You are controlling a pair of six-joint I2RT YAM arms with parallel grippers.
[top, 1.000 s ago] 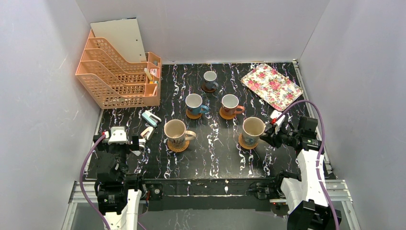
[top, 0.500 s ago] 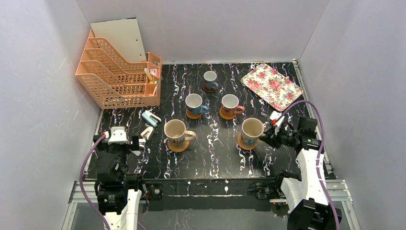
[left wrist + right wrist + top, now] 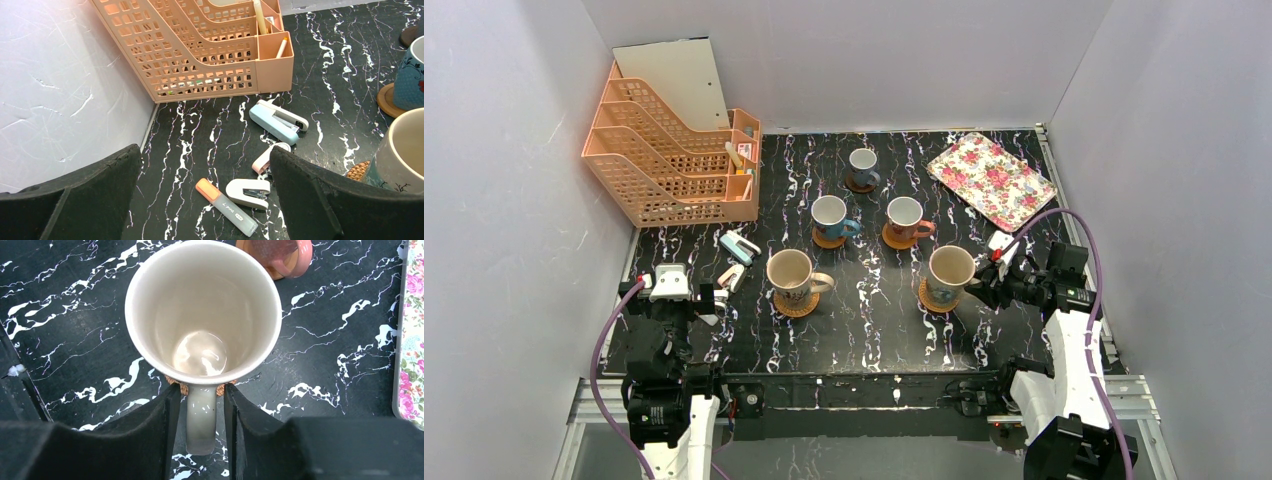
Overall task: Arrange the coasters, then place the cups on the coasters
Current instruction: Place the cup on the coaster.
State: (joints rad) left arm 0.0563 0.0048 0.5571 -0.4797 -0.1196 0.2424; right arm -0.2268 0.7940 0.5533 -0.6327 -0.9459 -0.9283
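Jaws of the right gripper stand parted on either side of the handle of a beige mug, with a thin dark gap on each side, so nothing is clamped. The left gripper gapes wide around nothing.

Only the right wrist view shows those gaps. Only the overhead view places the mug at centre right, with a second beige mug at centre left and an orange mug above.

Bare marble table lies to the mug's left and below it. The floral tray sits at upper right, well apart.

The mug stands upright, mouth up. Its handle points to the frame's bottom in the wrist view and to the right in the overhead view.
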